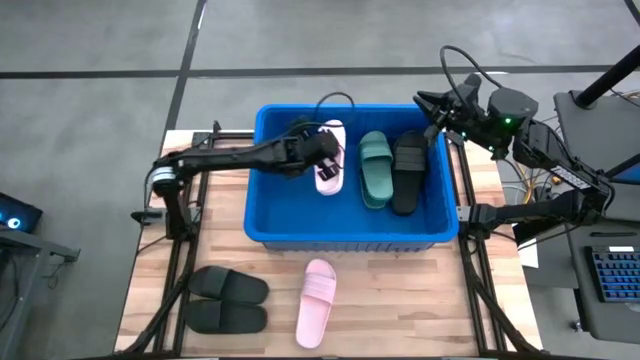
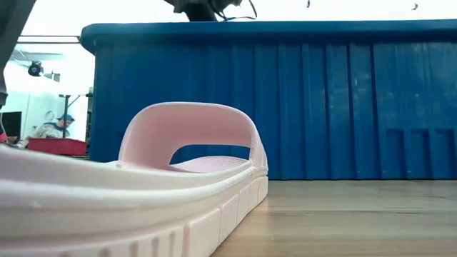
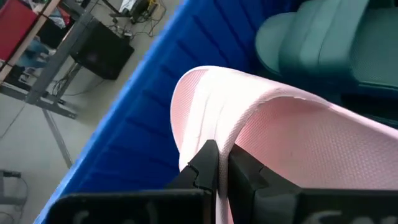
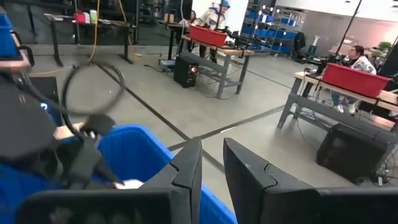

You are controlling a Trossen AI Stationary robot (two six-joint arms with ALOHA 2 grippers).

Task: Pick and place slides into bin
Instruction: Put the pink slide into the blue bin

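Pink slide point(image 1: 331, 168) (over the bin point(image 1: 300, 215)) in left gripper point(image 1: 325, 150).

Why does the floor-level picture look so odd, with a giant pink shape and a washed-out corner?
In the low view, the pink slide lies so near the lens that its front edge blurs and looms over the blue bin, while the room at upper left is blown out white. In the left wrist view, the end effector pinching another pink slide looks soft too.
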